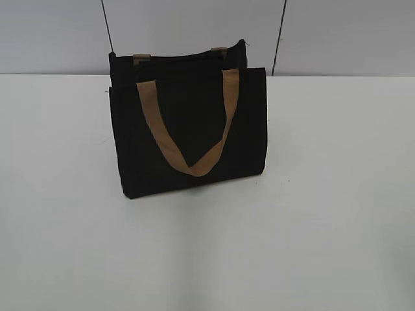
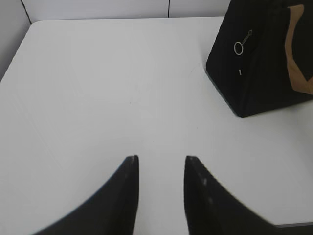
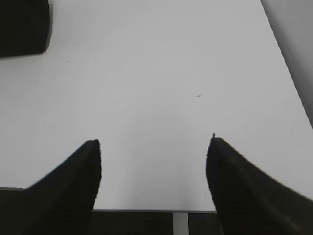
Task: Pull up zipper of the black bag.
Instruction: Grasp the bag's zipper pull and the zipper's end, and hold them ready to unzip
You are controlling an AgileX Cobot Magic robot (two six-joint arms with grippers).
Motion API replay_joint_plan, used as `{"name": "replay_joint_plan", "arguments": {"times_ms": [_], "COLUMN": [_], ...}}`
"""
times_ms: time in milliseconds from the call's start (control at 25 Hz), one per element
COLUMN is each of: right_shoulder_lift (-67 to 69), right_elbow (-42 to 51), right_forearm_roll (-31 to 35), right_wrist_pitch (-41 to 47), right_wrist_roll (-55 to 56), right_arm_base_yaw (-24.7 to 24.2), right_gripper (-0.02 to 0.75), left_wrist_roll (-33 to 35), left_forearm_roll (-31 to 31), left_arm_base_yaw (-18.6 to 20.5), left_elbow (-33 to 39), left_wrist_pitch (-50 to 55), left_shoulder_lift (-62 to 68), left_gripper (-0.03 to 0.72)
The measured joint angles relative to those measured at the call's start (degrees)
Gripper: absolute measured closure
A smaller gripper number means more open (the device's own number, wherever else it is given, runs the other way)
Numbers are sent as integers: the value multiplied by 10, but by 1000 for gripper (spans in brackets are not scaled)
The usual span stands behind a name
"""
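Note:
The black bag (image 1: 188, 129) stands upright on the white table, a little left of centre, with a tan strap handle (image 1: 188, 139) drooping down its front. In the left wrist view the bag (image 2: 259, 58) is at the upper right, and the zipper's silver ring pull (image 2: 239, 47) hangs on its end panel. The zipper line itself cannot be made out. My left gripper (image 2: 161, 159) is open and empty over bare table, well short of the bag. My right gripper (image 3: 154, 142) is open and empty near the table's front edge; a corner of the bag (image 3: 24, 27) shows at the upper left.
The white table (image 1: 324, 194) spreads around the bag. A grey wall with two dark cables (image 1: 280, 35) rises behind it. The table's front edge (image 3: 156, 210) lies just under my right gripper. Neither arm shows in the exterior view.

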Motion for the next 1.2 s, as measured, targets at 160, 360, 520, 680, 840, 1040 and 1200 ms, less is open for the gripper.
{"name": "replay_joint_plan", "arguments": {"times_ms": [160, 360, 520, 680, 840, 1040, 1200], "right_shoulder_lift": [0, 0, 0, 0, 0, 0, 0], "right_elbow": [0, 0, 0, 0, 0, 0, 0], "right_forearm_roll": [0, 0, 0, 0, 0, 0, 0], "right_wrist_pitch": [0, 0, 0, 0, 0, 0, 0], "right_wrist_roll": [0, 0, 0, 0, 0, 0, 0], "right_arm_base_yaw": [0, 0, 0, 0, 0, 0, 0], "right_gripper": [224, 224, 224, 224, 224, 224, 224], "left_wrist_roll": [0, 0, 0, 0, 0, 0, 0], "left_forearm_roll": [0, 0, 0, 0, 0, 0, 0], "left_arm_base_yaw": [0, 0, 0, 0, 0, 0, 0], "left_elbow": [0, 0, 0, 0, 0, 0, 0], "left_wrist_pitch": [0, 0, 0, 0, 0, 0, 0], "left_shoulder_lift": [0, 0, 0, 0, 0, 0, 0], "left_gripper": [451, 451, 451, 450, 450, 450, 405]}}
